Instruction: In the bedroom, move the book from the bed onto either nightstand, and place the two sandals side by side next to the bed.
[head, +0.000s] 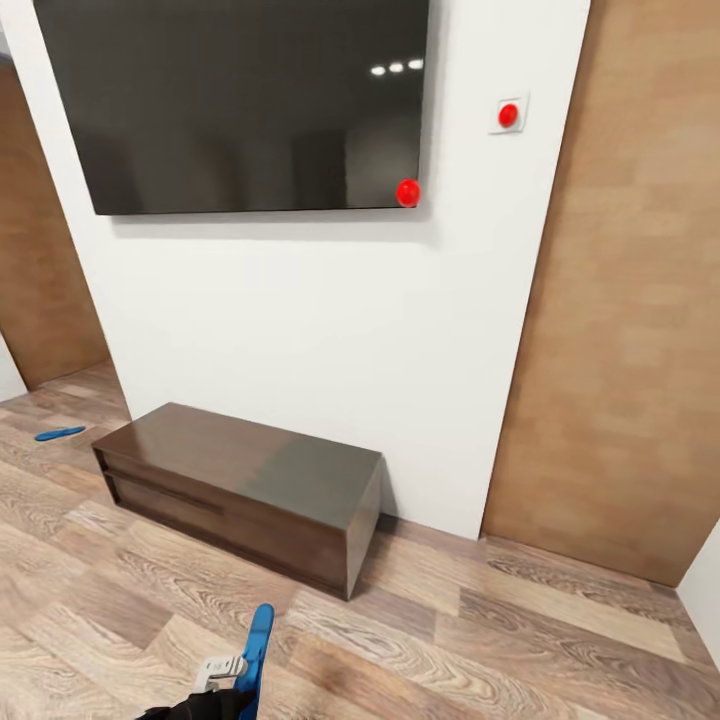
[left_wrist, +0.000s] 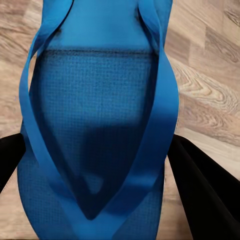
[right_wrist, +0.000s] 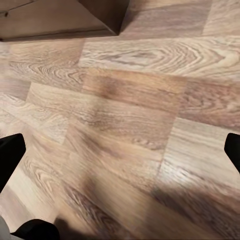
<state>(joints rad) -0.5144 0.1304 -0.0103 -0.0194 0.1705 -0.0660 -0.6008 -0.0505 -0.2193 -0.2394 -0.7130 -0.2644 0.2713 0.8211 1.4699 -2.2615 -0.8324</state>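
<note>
The left gripper (left_wrist: 95, 165) clamps a blue woven-textured flip-flop (left_wrist: 100, 125); the right gripper (right_wrist: 120, 150) is spread wide over wood-grain planks (right_wrist: 135, 115). A second flip-flop (head: 59, 433) lies at left.

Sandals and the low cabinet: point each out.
Held sandal (left_wrist: 100, 100), left wrist view, on its sole between the straps.
Floor sandal (head: 59, 433), head view, on its middle.
Cabinet (head: 240, 455), head view, on its top.
</note>
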